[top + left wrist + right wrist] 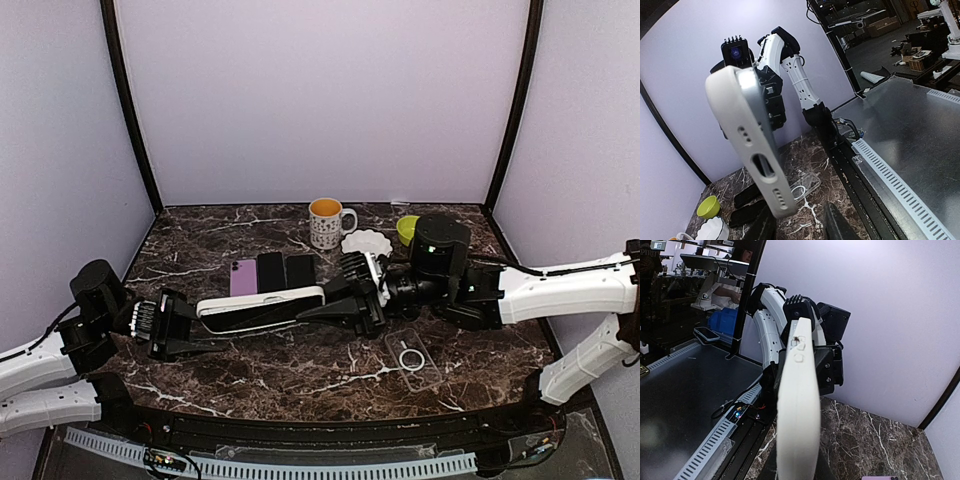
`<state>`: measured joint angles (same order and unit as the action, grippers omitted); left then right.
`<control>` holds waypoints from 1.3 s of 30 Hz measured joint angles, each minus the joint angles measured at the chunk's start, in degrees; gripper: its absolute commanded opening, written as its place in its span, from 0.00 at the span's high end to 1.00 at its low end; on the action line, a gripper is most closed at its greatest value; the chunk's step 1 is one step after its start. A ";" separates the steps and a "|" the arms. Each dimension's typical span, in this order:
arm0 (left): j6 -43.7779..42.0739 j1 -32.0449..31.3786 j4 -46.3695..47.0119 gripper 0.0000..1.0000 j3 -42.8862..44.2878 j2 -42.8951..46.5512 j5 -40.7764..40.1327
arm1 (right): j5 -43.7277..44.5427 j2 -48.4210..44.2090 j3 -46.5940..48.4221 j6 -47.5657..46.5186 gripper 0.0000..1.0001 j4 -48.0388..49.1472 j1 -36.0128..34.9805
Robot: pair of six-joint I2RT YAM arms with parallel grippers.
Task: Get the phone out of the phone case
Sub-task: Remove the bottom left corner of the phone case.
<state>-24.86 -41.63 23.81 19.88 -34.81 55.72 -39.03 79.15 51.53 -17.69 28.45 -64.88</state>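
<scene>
- Dark marbled table [300, 375] inside pale lilac walls. Lying flat at its near right, a clear spare case [412, 358] with a ring in its back.
- Above the table's middle and clear of it, stretched left to right between the two arms: the white phone case [260, 300]. Along its near edge a dark strip, probably the phone [262, 321] not yet out of it.
- Right gripper [335, 308]: clamped on the case's right end, pinching across the thin way.
- Left gripper [185, 328]: fingers either side of the case's left end, the one with the port hole. Not pressing on it, only flanking it.
- Likely handling: case soft, matte and bendable, so easy to pinch but apt to flex rather than let go. Phone stiff, smooth, dense for its size, and breakable if dropped.
- Best hold, by this view: case lip at a corner, peeled back, with the other end kept firmly pinned.
- Behind on the table: a purple phone [243, 277] beside two black phones [285, 270].
- Farthest back: a patterned mug [325, 222], a white dish [366, 242] and a green bowl [406, 230].
</scene>
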 measured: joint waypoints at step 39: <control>-0.17 0.00 -0.79 0.76 0.57 -0.79 1.86 | -0.09 1.01 0.48 -4.61 1.00 -4.31 -0.39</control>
<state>-25.04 -41.63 23.03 20.45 -35.59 57.58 -39.11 80.16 52.01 -22.31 24.14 -65.28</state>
